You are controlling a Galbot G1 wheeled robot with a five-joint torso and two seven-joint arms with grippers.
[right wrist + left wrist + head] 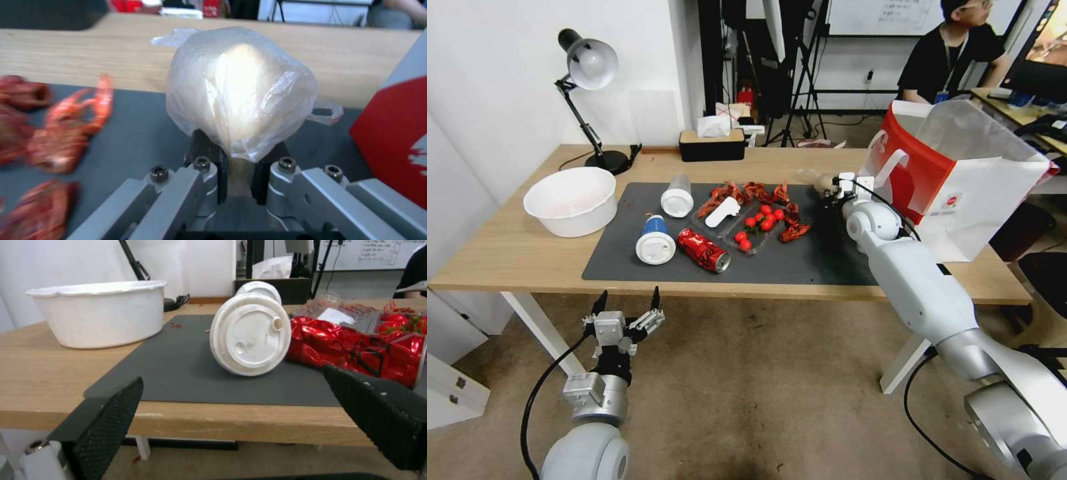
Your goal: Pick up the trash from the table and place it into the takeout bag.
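Observation:
My right gripper is over the right part of the dark mat, just left of the takeout bag. It is shut on a small pale bundle wrapped in thin clear plastic, held just above the mat. The bag's red panel is close beside it. A blue cup and a clear cup, both with white lids, lie on their sides on the mat. A crushed red soda can lies next to the blue cup. My left gripper is held open just in front of the table's front edge, facing the blue cup's lid.
A large white plastic bowl stands left of the mat. A clear tray of cherry tomatoes and red crayfish shells lie mid-mat. At the back stand a desk lamp and a tissue box.

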